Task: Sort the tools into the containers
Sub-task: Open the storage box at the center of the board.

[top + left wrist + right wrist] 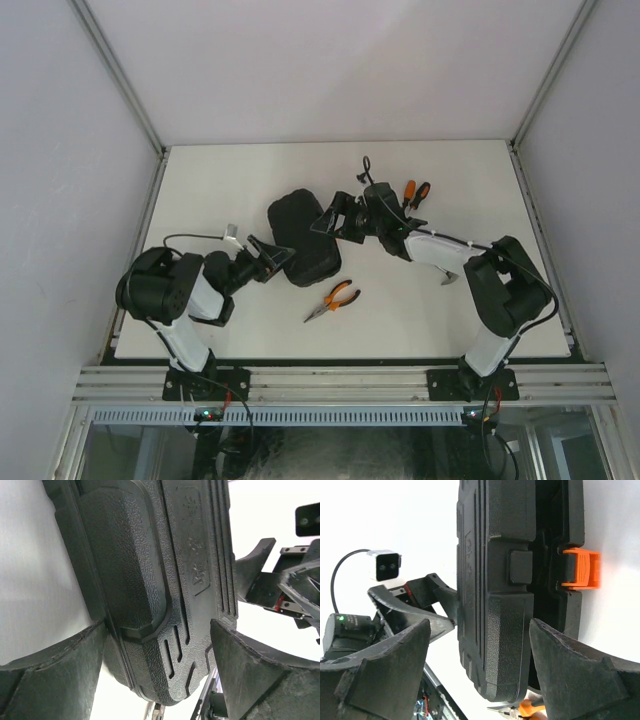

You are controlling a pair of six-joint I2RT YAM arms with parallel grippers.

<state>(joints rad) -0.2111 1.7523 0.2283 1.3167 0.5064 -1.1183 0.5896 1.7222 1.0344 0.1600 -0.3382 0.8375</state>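
Step in hand, as I read it: get the tool case [303, 240] open so the tools can go in. It lies in the middle of the top view, partly open, with an arm at each end

- left gripper [270, 257]: at the case's lower-left end, fingers spread wide, case end between them
- right gripper [332, 222]: at the upper-right side, fingers just as wide, straddling the edge with the orange latch [580, 569]
- neither is clamped on anything; can't tell if any pad touches the plastic

Doing it well:
- pin the base with one arm, lift the lid with the other
- don't squeeze both halves together, or the lid can't lift
- in the right wrist view the latch sits just above the right-hand finger
- the shell will probably skate on the table [220, 180] if shoved sideways (hold first, then pry)

Count:
- case: 1, latch: 1
- pliers [333, 300]: 1, lower right of the case, apart from it
- screwdrivers [409, 190]: 2, orange handles side by side, upper right of centre
- grey bit [449, 278] poking out under the right forearm: 1, too hidden to name
- hammer: none I can identify
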